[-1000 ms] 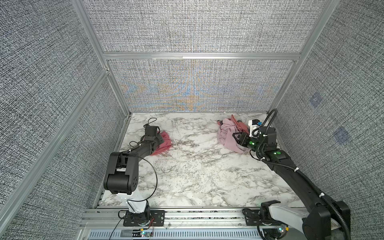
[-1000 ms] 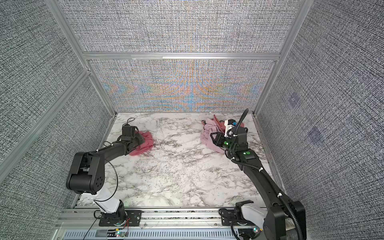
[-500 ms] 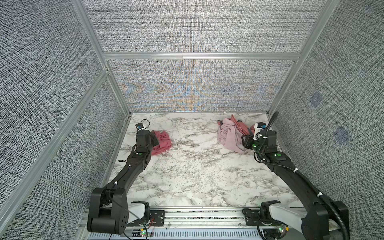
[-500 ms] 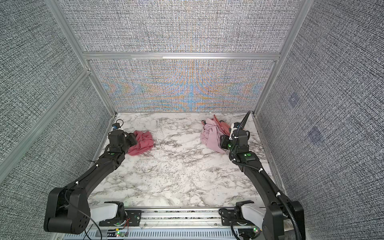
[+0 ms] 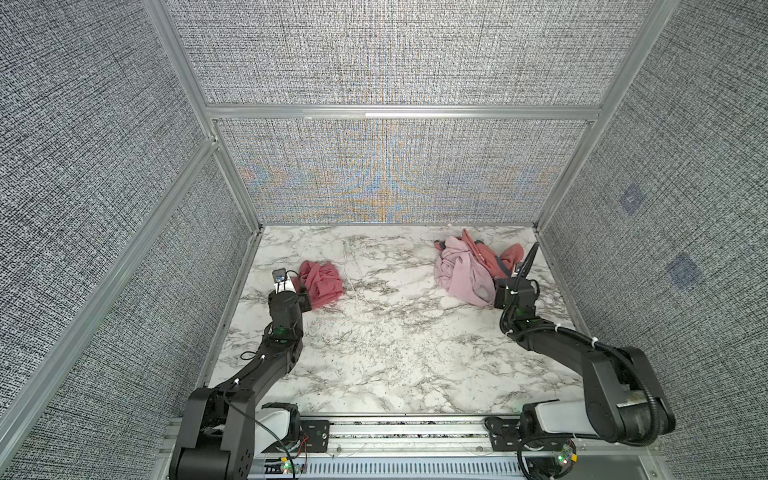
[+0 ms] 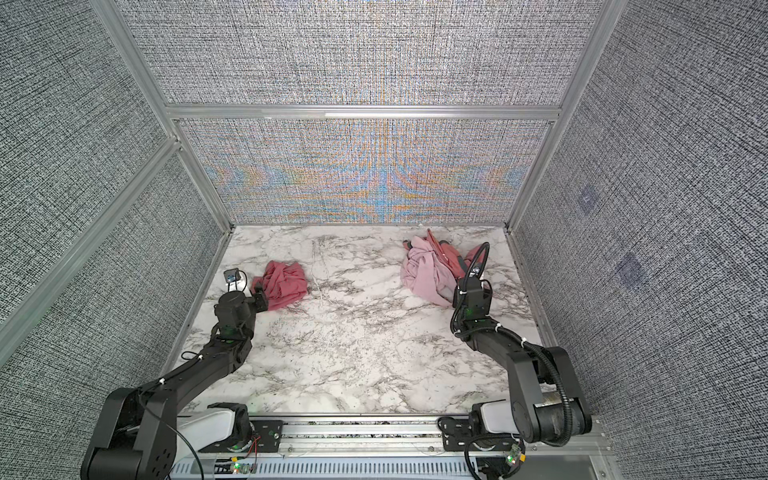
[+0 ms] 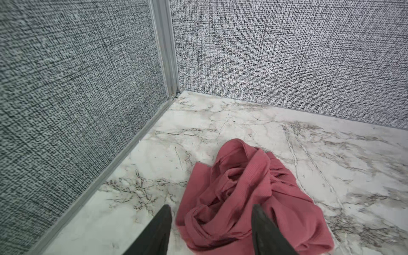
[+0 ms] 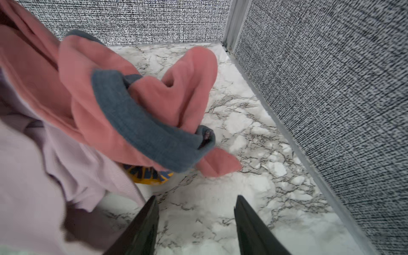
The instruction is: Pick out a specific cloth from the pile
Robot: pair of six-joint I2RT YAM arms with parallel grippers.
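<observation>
Standing apart, the left fingers (image 7: 160,229) straddled the near edge of the plain red cloth (image 7: 242,198), crumpled on the left of the counter (image 7: 198,123). The right fingers (image 8: 143,227), also apart, hung over bare counter beside the pile (image 8: 88,99), far right.

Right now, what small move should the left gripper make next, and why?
Probably lift the left gripper clear: its jaws stand open over the plain salmon-red fabric cloth, lying on the marble table apart from the heap of pink and red garments.

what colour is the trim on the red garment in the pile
Dark blue-grey trim, clearest in the right wrist view.
</observation>
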